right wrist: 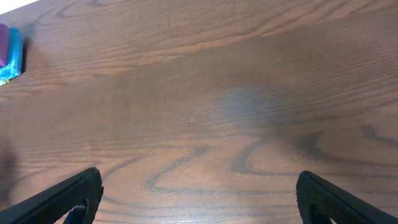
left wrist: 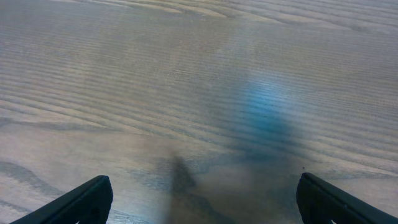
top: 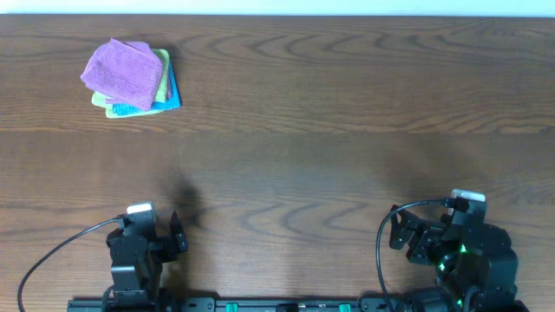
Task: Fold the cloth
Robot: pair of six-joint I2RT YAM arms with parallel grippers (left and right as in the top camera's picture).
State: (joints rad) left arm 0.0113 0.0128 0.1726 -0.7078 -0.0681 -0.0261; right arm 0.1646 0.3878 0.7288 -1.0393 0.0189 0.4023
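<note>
Cloth [top: 127,69]: upper left, atop a stack [top: 171,92]
Nearer: left gripper [left wrist: 204,198], lower left
Right gripper [right wrist: 199,193]: spread, like left

Near the far left corner of the table [top: 347,130], the cloth [top: 126,69] covers most of a lime-green cloth [top: 162,76] and a blue cloth [top: 173,94], of which only the edges show; detail at the cloth's corners is too small to tell. In the right wrist view the picture's left edge cuts this stack to a sliver of purple and blue. The left gripper [left wrist: 204,198] and right gripper [right wrist: 199,193] appear only as dark fingertips cut by the bottom edge, and a blurred bluish patch [left wrist: 264,115] lies on the wood in the left wrist view.
</note>
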